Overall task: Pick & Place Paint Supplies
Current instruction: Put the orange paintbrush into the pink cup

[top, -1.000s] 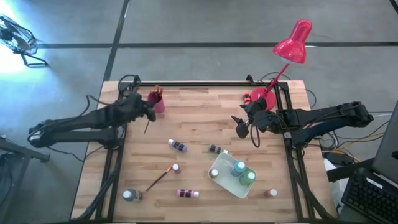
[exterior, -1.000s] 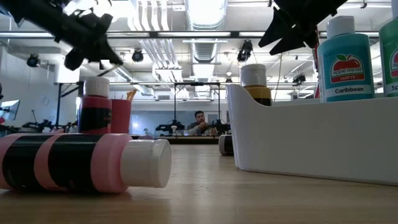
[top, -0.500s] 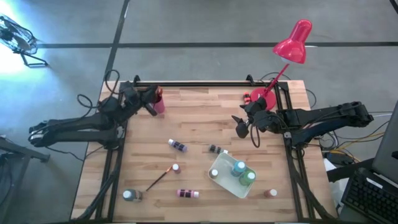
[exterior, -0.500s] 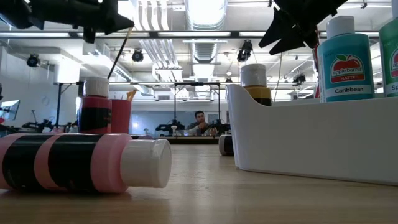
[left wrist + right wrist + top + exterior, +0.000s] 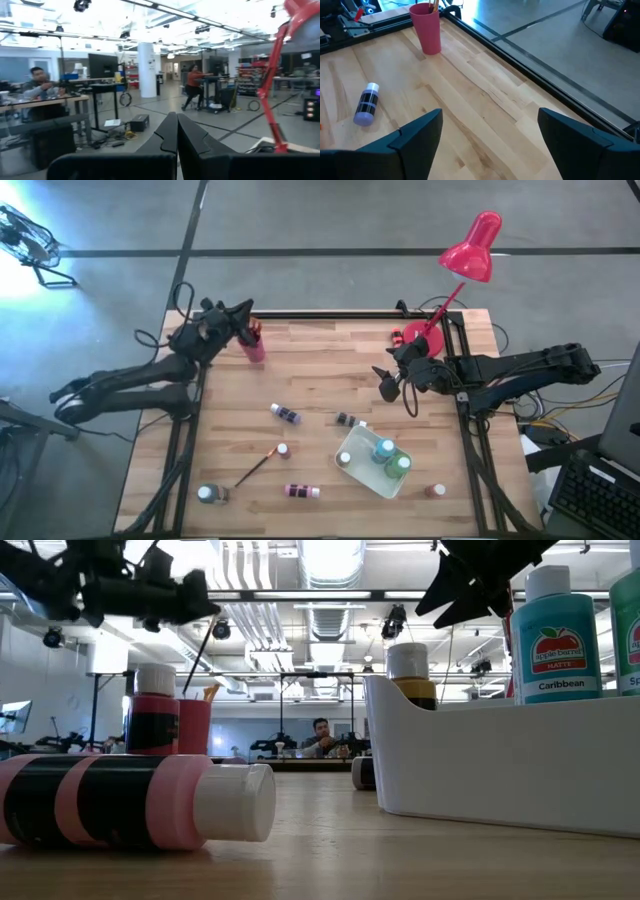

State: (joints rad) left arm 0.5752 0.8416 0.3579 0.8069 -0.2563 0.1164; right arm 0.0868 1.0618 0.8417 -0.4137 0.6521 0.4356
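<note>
Table: pale wood plank top (image 5: pixel 330 380) in a dark frame, grey floor all round; one red desk lamp (image 5: pixel 470 248) stands at the far right corner.
Pink cup: one (image 5: pixel 254 348), upright near the far left corner, with brush handles poking out — number cannot be told.
Left gripper: (image 5: pixel 246 313) raised just above the pink cup, fingers pressed together; in the low view a thin dark brush (image 5: pixel 200 643) slants down from it toward the cup, so it seems clenched on that brush.
Right gripper: (image 5: pixel 388 383) hovering over the right part of the table, fingers spread wide, nothing between them.
White tray: one (image 5: pixel 352 463), near the front right, holding three upright bottles — one teal (image 5: pixel 384 449), one green (image 5: pixel 400 465), one yellow.
Loose bottles: seven on the wood — one purple (image 5: pixel 286 414) lying mid-table, one dark one (image 5: pixel 346 420) lying just beyond the tray, one pink-and-dark one (image 5: pixel 300 491) lying near the front edge, one teal one (image 5: pixel 207 494) at the front left, one reddish one (image 5: pixel 435 491) at the front right, one red one upright by the loose brush, one red-and-dark one lying by the lamp base.
Loose brush: one (image 5: pixel 258 466), orange-handled, lying slantwise between the purple bottle and the front-left teal one.
</note>
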